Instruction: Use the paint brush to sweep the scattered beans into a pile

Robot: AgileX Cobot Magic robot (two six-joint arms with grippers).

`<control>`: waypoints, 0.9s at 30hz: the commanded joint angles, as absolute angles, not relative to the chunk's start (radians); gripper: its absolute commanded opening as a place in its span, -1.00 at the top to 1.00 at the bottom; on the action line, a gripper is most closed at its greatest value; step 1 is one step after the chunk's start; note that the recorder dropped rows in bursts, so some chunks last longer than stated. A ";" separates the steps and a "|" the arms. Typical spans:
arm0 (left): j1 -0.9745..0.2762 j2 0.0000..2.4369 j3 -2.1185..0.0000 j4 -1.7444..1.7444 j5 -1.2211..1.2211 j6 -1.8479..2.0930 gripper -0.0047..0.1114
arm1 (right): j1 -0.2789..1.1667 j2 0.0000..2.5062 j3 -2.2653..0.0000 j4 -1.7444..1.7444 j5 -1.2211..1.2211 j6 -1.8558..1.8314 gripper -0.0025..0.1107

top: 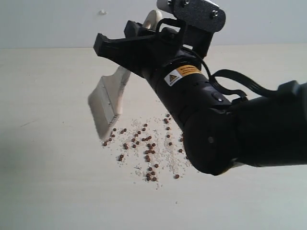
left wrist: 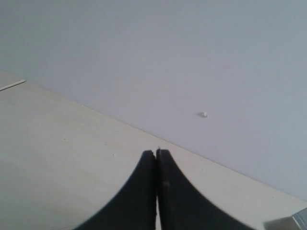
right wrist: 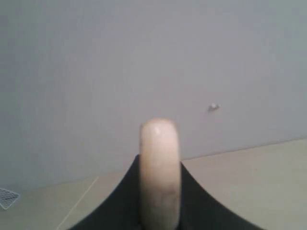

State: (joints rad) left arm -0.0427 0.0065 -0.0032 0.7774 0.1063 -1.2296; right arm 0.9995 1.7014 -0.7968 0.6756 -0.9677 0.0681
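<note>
Right gripper (right wrist: 159, 165) clamped on the handle of the brush (top: 104, 111), which hangs tilted, bristles down, over the table (top: 48, 182); bristle edge at the left margin of the beans (top: 146, 149), contact with the tabletop not discernible; beans spread loose among pale crumbs (top: 165, 153), not heaped; left gripper (left wrist: 156, 153) closed and empty, facing the wall (left wrist: 192, 57).

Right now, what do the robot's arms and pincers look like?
The right arm is thick, round and shiny black. It has a yellow-and-white warning sticker and a black cable looping off it. Its right pincer is long, flat and black. The left pincer is black too, curving up to two thin tips.
</note>
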 commanded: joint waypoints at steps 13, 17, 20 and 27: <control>-0.040 0.000 0.000 0.778 0.111 -1.233 0.92 | 1.105 2.072 -0.973 0.841 -1.221 0.176 0.96; -0.040 0.000 0.000 0.778 0.111 -1.233 0.92 | 1.105 2.087 -1.004 0.939 -1.196 0.078 0.96; -0.040 0.000 0.000 0.778 0.111 -1.233 0.92 | 1.103 2.091 -1.008 0.997 -1.171 -0.026 0.96; -0.040 0.000 0.000 0.778 0.111 -1.233 0.92 | 1.102 2.069 -1.008 1.231 -1.185 -0.467 0.96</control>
State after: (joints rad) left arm -0.0427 0.0065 -0.0032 0.7774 0.1081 -1.2296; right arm 1.1037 2.0837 -1.0055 1.1713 -1.1702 -0.3214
